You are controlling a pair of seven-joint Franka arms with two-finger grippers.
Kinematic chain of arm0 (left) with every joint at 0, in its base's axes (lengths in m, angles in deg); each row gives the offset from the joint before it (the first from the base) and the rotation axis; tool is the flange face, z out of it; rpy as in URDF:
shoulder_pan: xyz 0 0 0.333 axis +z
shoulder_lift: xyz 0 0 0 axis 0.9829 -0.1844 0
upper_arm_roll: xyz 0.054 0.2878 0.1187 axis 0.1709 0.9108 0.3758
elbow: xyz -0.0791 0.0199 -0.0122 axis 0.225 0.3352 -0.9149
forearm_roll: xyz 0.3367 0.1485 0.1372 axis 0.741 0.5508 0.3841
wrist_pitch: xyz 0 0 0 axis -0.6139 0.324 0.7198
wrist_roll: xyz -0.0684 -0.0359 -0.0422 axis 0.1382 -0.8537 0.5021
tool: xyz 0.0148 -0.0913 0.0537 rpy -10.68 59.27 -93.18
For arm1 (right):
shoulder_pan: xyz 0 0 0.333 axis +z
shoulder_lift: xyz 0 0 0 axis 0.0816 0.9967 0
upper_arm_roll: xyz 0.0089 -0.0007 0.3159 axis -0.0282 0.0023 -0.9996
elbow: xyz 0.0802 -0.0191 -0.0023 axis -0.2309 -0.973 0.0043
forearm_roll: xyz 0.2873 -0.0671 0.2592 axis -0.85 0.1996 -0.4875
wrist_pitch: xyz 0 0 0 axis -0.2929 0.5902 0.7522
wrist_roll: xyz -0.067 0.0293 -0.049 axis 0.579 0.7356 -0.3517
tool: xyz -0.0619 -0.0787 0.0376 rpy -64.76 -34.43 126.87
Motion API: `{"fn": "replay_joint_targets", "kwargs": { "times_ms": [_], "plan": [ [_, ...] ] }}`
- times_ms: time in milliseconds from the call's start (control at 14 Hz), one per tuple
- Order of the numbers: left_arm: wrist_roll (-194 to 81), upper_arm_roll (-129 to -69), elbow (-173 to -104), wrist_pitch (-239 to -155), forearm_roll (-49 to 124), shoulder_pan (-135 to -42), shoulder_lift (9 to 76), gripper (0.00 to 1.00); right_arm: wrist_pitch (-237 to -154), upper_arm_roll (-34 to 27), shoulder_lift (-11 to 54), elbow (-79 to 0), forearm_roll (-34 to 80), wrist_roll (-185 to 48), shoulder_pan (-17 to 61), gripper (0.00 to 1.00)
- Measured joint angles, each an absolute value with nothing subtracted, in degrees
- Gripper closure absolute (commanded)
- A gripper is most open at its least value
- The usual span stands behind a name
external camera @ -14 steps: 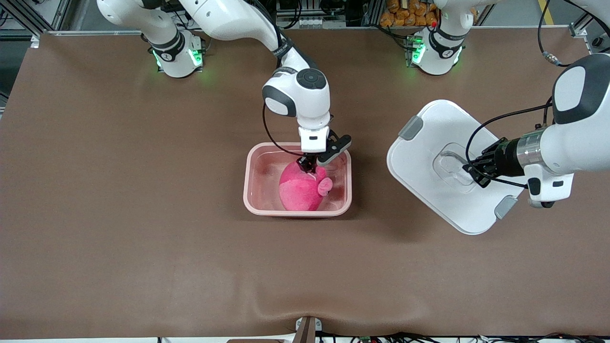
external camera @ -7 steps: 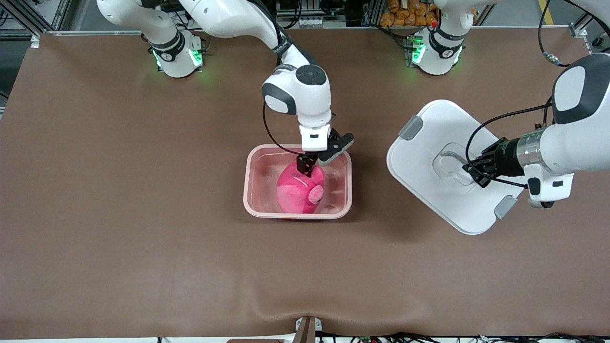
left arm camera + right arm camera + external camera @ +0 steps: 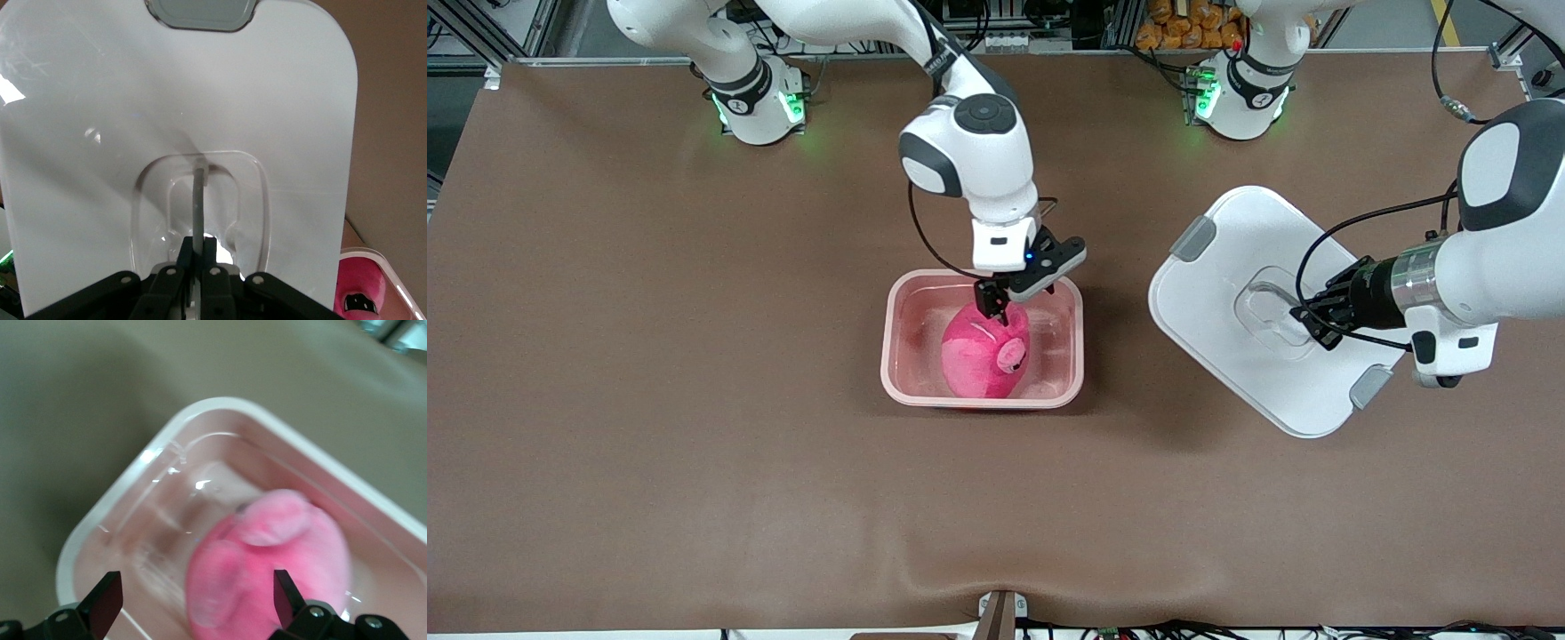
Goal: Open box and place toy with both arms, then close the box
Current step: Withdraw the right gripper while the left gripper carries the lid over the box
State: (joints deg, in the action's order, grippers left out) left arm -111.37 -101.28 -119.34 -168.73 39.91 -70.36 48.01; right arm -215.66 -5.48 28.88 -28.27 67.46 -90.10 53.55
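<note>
1. With the lid (image 3: 1254,307) off and the toy (image 3: 987,351) sitting inside the box (image 3: 895,342), the first two parts of the job look done; only the closing appears to be left.
2. Box: open, mid-table, between the two arms' reach, its rim bare all round. The toy fills the middle of it and reaches the wall nearest the front camera.
3. Right gripper (image 3: 996,307) hangs just above the toy, over the box. In its wrist view the two fingers (image 3: 103,600) stand wide apart with the toy (image 3: 267,577) below and between them, not pinched. So the toy is let go, I'd say.
4. Left gripper (image 3: 1316,316) sits at the lid's centre handle, toward the left arm's end of the table. Its wrist view shows the fingers (image 3: 183,263) closed tight on the thin handle bar (image 3: 198,200), so it has the lid in hand.
5. The lid tilts, one grey clip (image 3: 1194,237) farther from the camera, the other (image 3: 1369,387) nearer. It is well apart from the box.
6. What's left, in my judgement: right arm clears out, left arm carries the lid across, seats it, clips go down.
7. Writing: none I can read on lid, box or toy. The arm's markings are too small to tell.
</note>
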Motion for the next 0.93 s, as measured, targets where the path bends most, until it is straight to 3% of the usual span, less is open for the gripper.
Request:
{"fn": "replay_joint_targets", "kwargs": {
  "times_ms": [286, 500, 929],
  "plan": [
    [-112.7, -101.6, -119.3, -168.7, 39.7, -70.6, 48.0, 1.0, -203.8, -5.2, 21.5, -28.4, 61.4, -89.5, 45.2, 0.0],
    [-118.8, -103.6, -119.0, -169.5, 38.9, -71.7, 48.0, 1.0, -200.2, -5.0, 15.7, -32.5, 53.9, -82.6, 36.5, 0.0],
    [-137.1, -104.9, -118.7, -179.8, 39.4, -82.3, 48.0, 1.0, -189.1, -4.9, 6.4, -39.8, 52.1, -75.3, 20.7, 0.0]
  ]
}}
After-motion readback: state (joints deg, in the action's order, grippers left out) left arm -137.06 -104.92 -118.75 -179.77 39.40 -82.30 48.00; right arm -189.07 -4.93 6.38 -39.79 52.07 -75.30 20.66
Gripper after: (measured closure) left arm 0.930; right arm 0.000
